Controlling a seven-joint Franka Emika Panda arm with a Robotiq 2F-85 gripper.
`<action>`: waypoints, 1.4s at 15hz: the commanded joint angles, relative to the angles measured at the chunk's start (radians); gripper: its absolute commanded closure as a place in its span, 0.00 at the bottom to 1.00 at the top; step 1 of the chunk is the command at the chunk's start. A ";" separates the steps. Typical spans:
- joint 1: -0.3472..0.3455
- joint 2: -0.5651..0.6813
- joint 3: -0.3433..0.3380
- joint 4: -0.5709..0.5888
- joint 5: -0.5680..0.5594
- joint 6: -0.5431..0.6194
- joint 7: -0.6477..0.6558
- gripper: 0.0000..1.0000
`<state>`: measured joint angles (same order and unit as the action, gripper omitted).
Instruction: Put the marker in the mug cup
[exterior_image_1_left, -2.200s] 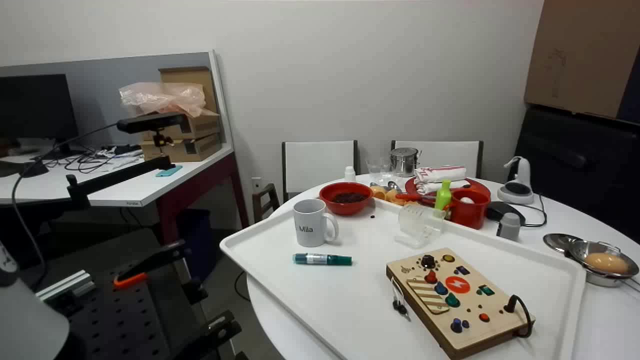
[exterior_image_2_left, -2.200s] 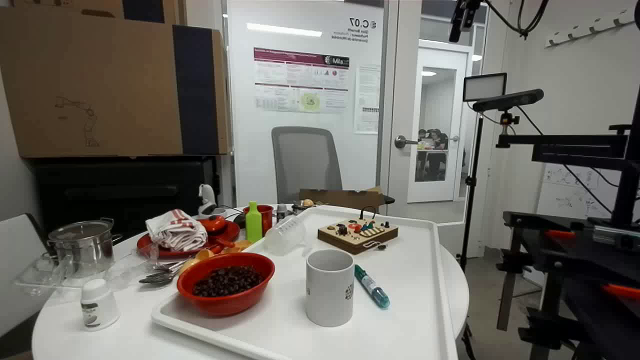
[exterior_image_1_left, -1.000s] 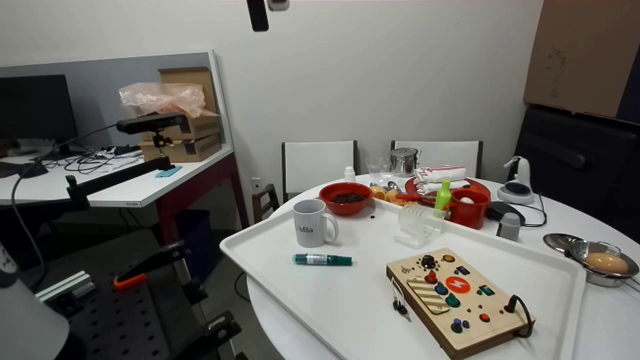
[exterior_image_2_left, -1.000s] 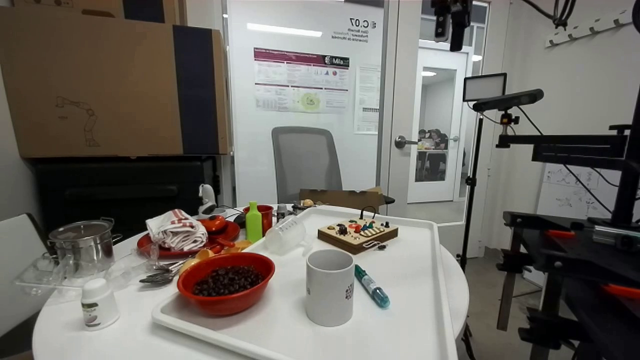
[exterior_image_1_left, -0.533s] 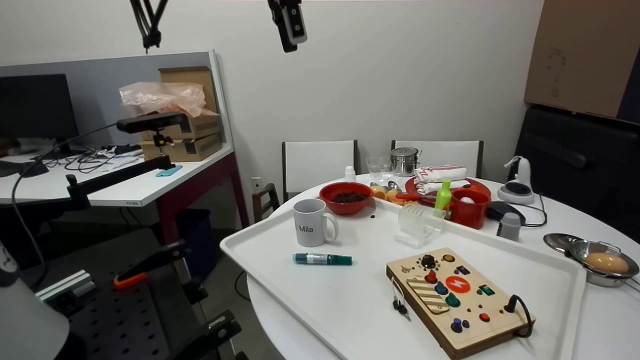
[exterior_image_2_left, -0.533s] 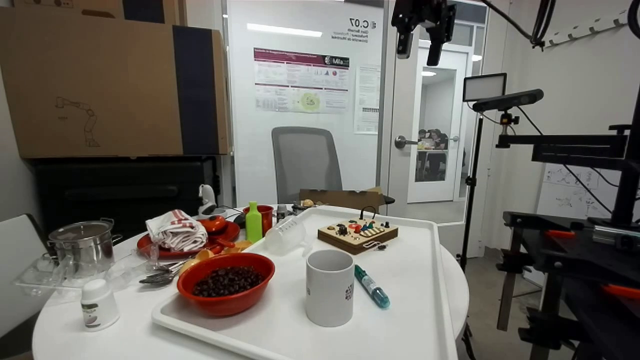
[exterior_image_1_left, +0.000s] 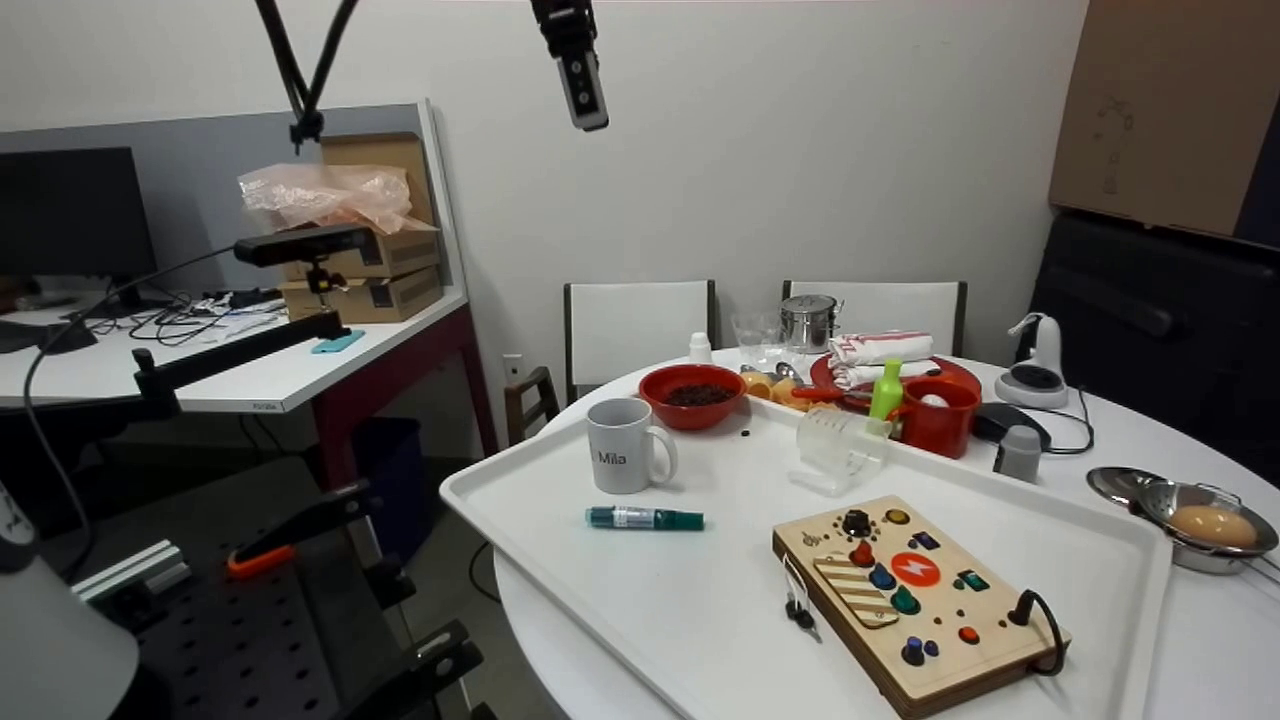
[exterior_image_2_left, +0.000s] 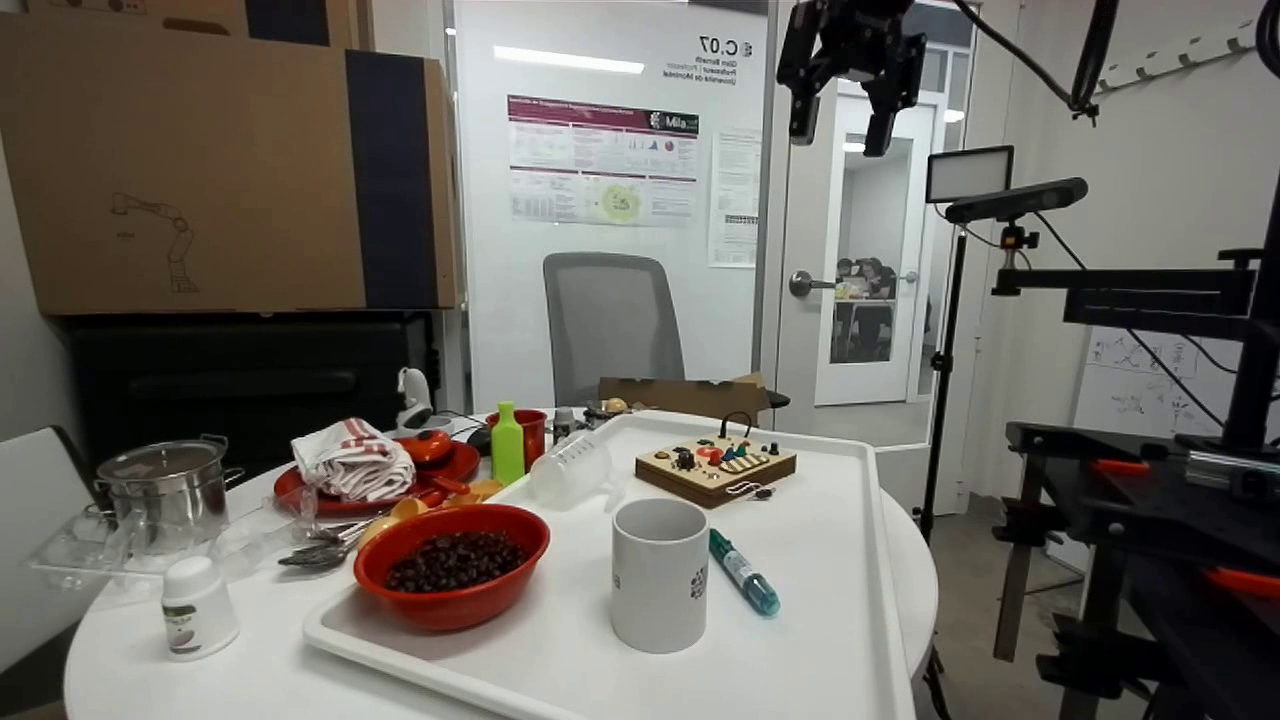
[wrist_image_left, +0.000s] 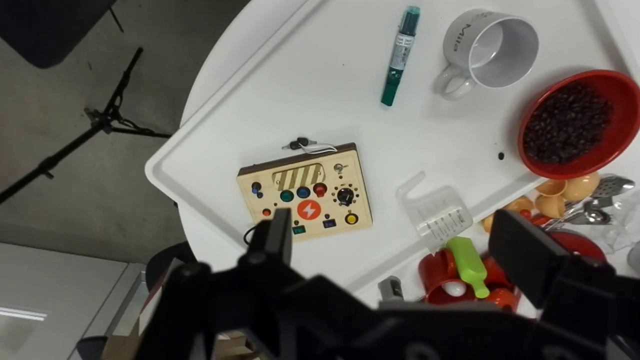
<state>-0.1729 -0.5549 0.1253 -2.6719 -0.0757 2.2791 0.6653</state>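
The marker (exterior_image_1_left: 645, 518), with a dark teal-green body, lies flat on the white tray (exterior_image_1_left: 590, 580), beside the mug cup. It also shows in an exterior view (exterior_image_2_left: 744, 573) and in the wrist view (wrist_image_left: 400, 55). The mug cup (exterior_image_1_left: 618, 448) is grey-white and upright, with a side handle; it shows in an exterior view (exterior_image_2_left: 658, 580) and in the wrist view (wrist_image_left: 462, 47). My gripper (exterior_image_2_left: 840, 135) is open and empty, high above the table, fingers pointing down. It also shows at the top of an exterior view (exterior_image_1_left: 586, 108). In the wrist view its fingers are wide apart (wrist_image_left: 392, 225).
A red bowl of dark beans (exterior_image_2_left: 452, 565) stands near the mug. A wooden button box (exterior_image_1_left: 915, 600) and a clear measuring cup (exterior_image_1_left: 840, 445) lie on the tray. A green bottle (exterior_image_1_left: 886, 390) and red pot (exterior_image_1_left: 940, 420) stand past the tray's edge.
My gripper has come into view from the top and moved lower. It has turned, and its fingers are still wide apart. The marker and mug cup have not moved.
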 joint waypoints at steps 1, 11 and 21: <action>-0.030 0.076 0.061 -0.058 -0.012 0.148 0.186 0.00; -0.099 0.409 0.204 -0.007 -0.395 0.305 0.714 0.00; 0.043 0.491 0.043 -0.001 -0.484 0.358 0.703 0.00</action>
<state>-0.1717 -0.0806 0.2241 -2.6653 -0.4654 2.5690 1.3173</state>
